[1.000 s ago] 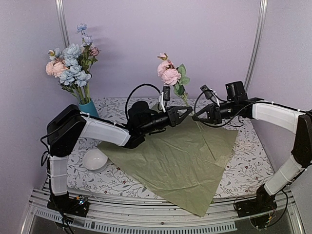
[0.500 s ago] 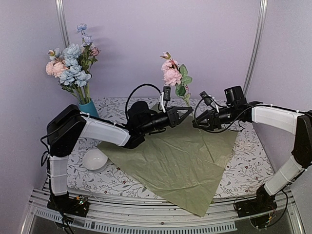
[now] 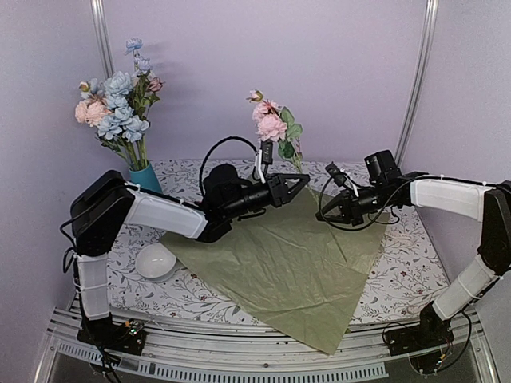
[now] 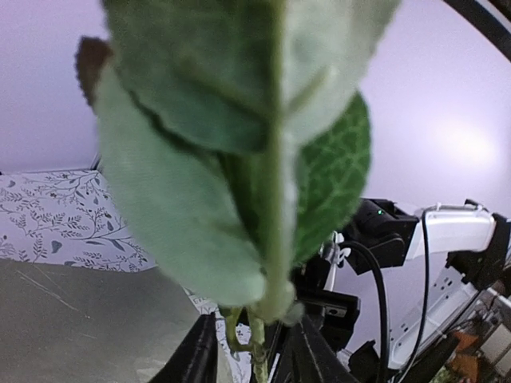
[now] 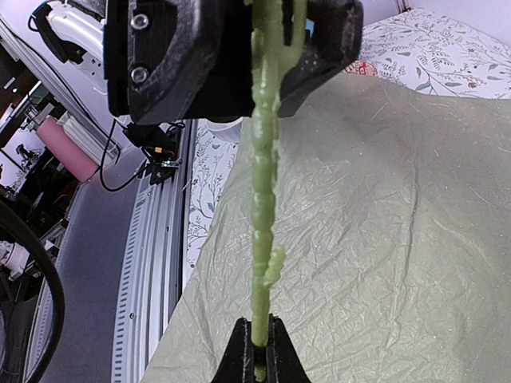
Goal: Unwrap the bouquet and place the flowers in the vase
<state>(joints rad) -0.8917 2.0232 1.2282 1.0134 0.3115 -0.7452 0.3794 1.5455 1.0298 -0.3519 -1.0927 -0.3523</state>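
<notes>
Top external: olive sheet [image 3: 295, 263] spread flat on surface [image 3: 415, 263], vase [image 3: 146, 176] far left. At centre, pink flower [image 3: 270, 126] shifted left; right end effector [image 3: 324, 213] reclosed lower on its stem, left end effector [image 3: 306, 180] around it above, grip unclear. Likely handover toward vase.

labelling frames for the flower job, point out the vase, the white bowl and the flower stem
vase [image 3: 146, 177], top external view, teal body below the blooms
white bowl [image 3: 156, 261], top external view, its rounded middle
flower stem [image 5: 263, 199], right wrist view, middle of green stalk
</notes>
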